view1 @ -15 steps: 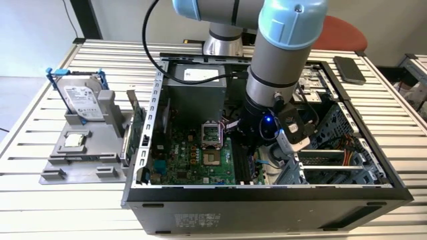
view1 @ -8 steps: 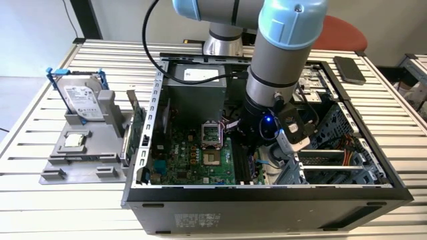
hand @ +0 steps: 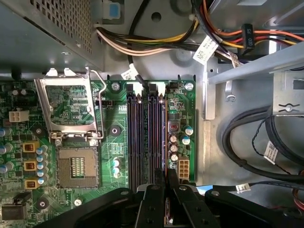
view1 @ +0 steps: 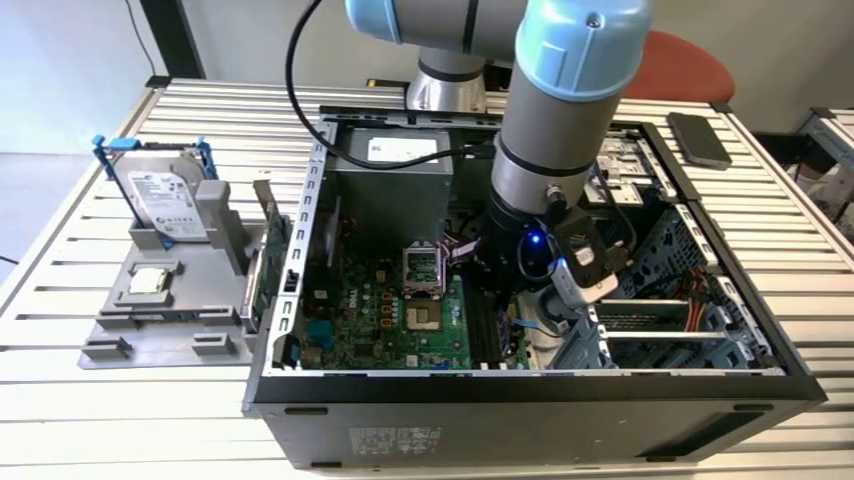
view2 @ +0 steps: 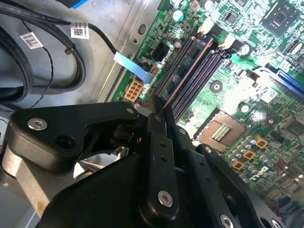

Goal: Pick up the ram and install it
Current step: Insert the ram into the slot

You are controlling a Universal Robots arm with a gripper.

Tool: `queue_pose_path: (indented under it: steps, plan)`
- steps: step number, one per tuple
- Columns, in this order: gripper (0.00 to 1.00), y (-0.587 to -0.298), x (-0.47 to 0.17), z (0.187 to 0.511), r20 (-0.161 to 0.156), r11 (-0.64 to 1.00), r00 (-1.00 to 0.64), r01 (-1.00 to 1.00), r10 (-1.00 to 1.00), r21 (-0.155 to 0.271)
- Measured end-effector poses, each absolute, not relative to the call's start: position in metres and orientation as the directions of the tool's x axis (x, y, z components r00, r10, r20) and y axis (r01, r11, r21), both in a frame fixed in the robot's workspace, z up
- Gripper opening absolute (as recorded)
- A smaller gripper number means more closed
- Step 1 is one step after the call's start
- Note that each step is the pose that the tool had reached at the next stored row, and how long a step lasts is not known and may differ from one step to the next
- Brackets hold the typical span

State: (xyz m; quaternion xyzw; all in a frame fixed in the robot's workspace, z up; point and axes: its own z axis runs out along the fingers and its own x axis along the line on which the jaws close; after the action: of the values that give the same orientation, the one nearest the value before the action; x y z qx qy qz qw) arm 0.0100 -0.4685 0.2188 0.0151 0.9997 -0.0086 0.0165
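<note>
The ram point(view2: 188, 70) shows edge-on as a thin dark stick with a coppery edge. It runs from the fingertips along the memory slots point(view2: 202, 71) of the green motherboard point(view2: 266, 57), right at the outermost slot. My gripper point(view2: 159, 111) is shut on the end of the stick. In the first wrist view the gripper point(hand: 166, 183) hangs over the near end of the dark slots point(hand: 142, 137), its black fingers point(hand: 154, 199) close together. In the exterior view the gripper point(view1: 501, 300) is down inside the open computer case point(view1: 534, 390), above the motherboard point(view1: 400, 320).
The processor socket point(hand: 76, 166) lies beside the slots. Coloured power cables point(hand: 142, 45) and black cables point(hand: 256, 133) run along the case wall. A drive cage point(view1: 667, 320) stands close to the arm. Outside the case, a grey fixture point(view1: 160, 320) holds a hard drive point(view1: 167, 195) and a green card point(view1: 274, 250).
</note>
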Motion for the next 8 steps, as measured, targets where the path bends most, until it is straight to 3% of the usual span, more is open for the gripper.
queue_pose_path:
  steps: [8]
  plan:
    - [0.0, -0.466, 0.0121, 0.2181, -0.033, 0.999, -0.999, 0.032, 0.031, -0.017]
